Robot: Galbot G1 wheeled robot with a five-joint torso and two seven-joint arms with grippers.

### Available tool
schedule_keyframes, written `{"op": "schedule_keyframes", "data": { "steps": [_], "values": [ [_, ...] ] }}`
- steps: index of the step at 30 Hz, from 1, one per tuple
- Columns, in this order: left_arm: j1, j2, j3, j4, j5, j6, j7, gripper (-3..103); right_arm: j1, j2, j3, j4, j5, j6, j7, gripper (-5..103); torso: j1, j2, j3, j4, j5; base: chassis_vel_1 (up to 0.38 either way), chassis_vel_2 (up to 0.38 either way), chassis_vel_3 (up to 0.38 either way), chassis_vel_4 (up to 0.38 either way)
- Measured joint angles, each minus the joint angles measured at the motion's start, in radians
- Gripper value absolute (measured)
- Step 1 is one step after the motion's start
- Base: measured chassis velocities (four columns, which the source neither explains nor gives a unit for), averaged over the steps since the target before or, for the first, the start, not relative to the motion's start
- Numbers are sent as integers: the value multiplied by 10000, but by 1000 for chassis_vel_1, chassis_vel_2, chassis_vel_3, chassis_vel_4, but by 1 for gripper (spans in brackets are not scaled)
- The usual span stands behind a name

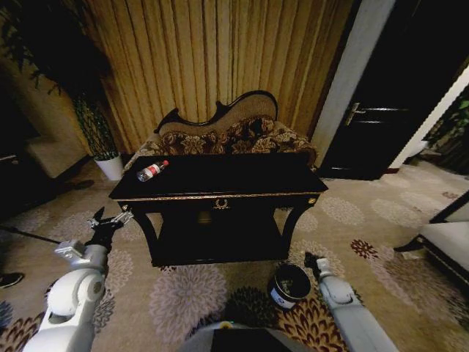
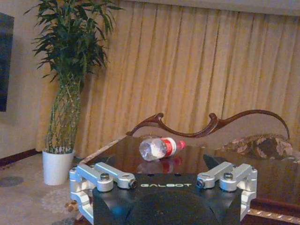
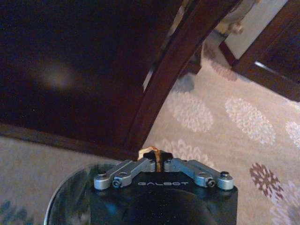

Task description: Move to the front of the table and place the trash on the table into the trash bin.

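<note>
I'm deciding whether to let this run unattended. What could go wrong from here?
1. The bottle lies on its side near the table's far left corner; a nudge from the open left gripper could roll it off.
2. The right gripper, shut on an orange-yellow scrap, hangs at the trash bin's rim; the scrap might miss.

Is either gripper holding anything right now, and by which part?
The right gripper pinches a small orange-yellow scrap by its edge. The left gripper is open, empty.

The head view is dim and vignetted, bending at its edges; the glossy table (image 1: pixel 220 180) mirrors the bottle (image 2: pixel 159 148) (a red reflection), and warm light washes the curtain (image 2: pixel 211 70).
</note>
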Motion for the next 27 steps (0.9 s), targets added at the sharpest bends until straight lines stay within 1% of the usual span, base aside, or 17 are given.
{"op": "schedule_keyframes", "data": {
  "steps": [3,6,9,14,15,16,17,19,20,22,23,24,25,26,27],
  "values": [
    [6,-59,18,40,75,-33,3,100,120,121,-128,-337,-162,-6,0,4,0,0,0,0,0,0,0,0,0],
    [35,-177,-22,-2,103,-51,5,100,523,441,-298,-1134,-463,63,0,4,1,-1,1,0,1,0,0,0,0],
    [35,-200,-89,-31,102,-52,7,100,756,604,-353,-1482,-579,100,0,4,1,0,1,3,3,0,0,0,0],
    [36,-191,-155,-61,96,-53,20,100,968,705,-457,-1765,-707,101,0,4,1,-1,1,1,0,0,0,0,0],
    [36,-183,-172,-75,94,-53,23,100,999,718,-482,-1791,-727,90,0,2,1,0,1,1,0,0,0,0,0],
    [37,-175,-186,-78,92,-53,23,100,1013,730,-503,-1798,-741,79,0,7,1,0,1,1,1,0,0,0,0],
    [37,-175,-186,-78,92,-53,23,100,1013,730,-503,-1798,-741,79,0,7,1,0,1,1,1,0,0,0,0],
    [42,-159,-202,-82,86,-52,47,100,1018,747,-538,-1786,-771,47,0,18,1,0,1,0,1,0,0,0,0],
    [42,-159,-202,-82,86,-52,47,100,1018,747,-538,-1786,-771,47,0,18,1,0,1,0,1,0,0,0,0],
    [44,-150,-205,-67,77,-93,158,100,1003,749,-558,-1668,-781,38,0,29,1,0,1,1,1,0,0,0,0],
    [44,-150,-205,-67,77,-93,158,100,1003,749,-558,-1668,-781,38,0,29,1,0,1,1,1,0,0,0,0],
    [45,-148,-206,-43,72,-143,242,100,987,739,-561,-1614,-782,38,0,34,1,0,1,1,1,0,0,0,0],
    [45,-148,-206,-43,72,-143,242,100,987,739,-561,-1614,-782,38,0,34,1,0,1,1,1,0,0,0,0],
    [45,-148,-203,-39,67,-160,265,100,981,727,-561,-1592,-781,37,0,40,1,0,1,1,0,0,0,0,0],
    [43,-151,-190,-37,63,-166,281,100,975,717,-561,-1569,-780,38,0,51,1,-1,1,0,1,0,0,0,0]
  ]
}}
